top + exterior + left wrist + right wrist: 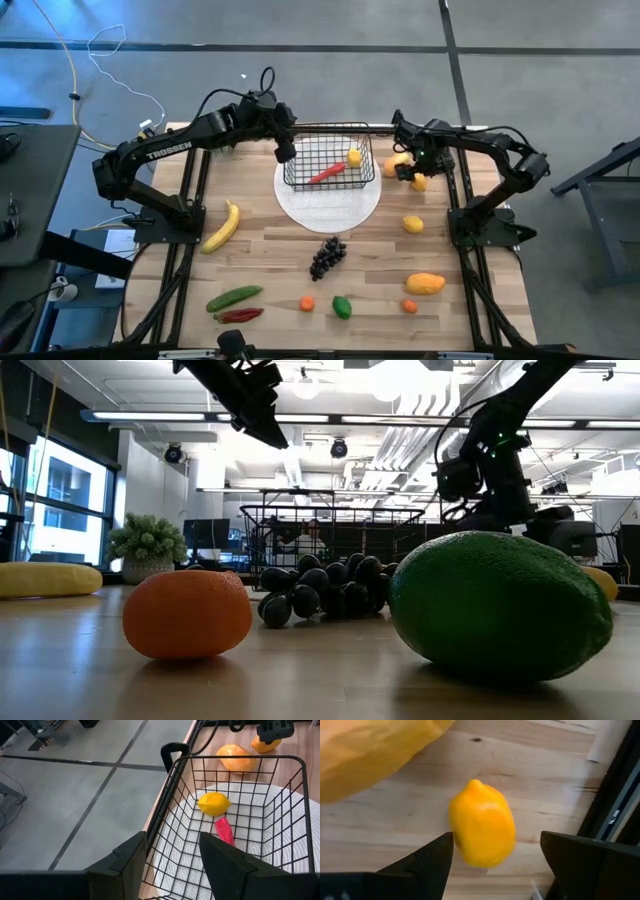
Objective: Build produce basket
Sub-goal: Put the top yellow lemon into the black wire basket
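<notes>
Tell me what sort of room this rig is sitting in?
Probably a lab or open-plan workshop, not a kitchen: a grey concrete floor with loose cables surrounds the wooden slat table, and the low view shows exposed ceiling ducts with strip lights, big windows and a potted plant.

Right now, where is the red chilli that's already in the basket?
In the high view the red chilli lies inside the wire basket on the white plate, at the table's far middle, just left of the lemon in the basket.

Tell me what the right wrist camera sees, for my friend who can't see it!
A yellow lemon lies on the wooden table, right between the open fingers of the right tool. A bigger orange-yellow fruit sits beside it.
</notes>
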Controlling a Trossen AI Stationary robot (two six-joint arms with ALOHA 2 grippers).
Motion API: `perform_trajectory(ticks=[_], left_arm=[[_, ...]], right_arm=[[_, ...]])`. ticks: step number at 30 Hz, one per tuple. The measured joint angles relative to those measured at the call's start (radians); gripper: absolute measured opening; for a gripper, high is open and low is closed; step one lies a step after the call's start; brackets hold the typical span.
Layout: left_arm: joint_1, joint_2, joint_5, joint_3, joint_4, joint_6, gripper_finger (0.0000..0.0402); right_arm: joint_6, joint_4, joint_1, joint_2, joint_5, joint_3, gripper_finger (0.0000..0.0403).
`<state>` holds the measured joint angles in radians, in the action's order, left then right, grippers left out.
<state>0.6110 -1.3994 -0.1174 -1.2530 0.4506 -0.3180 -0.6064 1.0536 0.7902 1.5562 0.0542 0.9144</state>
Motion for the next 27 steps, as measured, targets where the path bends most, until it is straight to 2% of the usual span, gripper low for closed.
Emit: perform_trajectory(ticks=[5, 8, 16, 19, 27], left_arm=[[0.0, 0.0, -0.002, 0.0, 0.002, 0.0, 0.0172], [0.0, 0.0, -0.003, 0.0, 0.002, 0.0, 0.0172], [0.0, 0.0, -0.003, 0.0, 0.002, 0.0, 0.0172], [0.0, 0.0, -0.003, 0.0, 0.002, 0.0, 0.0172], [0.0, 0.0, -0.002, 0.0, 0.09, 0.001, 0.0172]], right_arm=[[-0.041, -0.037, 0.0, 0.0, -0.003, -0.045, 0.028], [-0.052, -0.047, 0.0, 0.0, -0.003, -0.063, 0.0265], [-0.069, -0.059, 0.0, 0.0, -0.007, -0.081, 0.0157], [-0.052, -0.057, 0.0, 0.0, -0.009, -0.081, 0.0128], [-0.049, 0.047, -0.01, -0.046, -0.01, -0.02, 0.0122]])
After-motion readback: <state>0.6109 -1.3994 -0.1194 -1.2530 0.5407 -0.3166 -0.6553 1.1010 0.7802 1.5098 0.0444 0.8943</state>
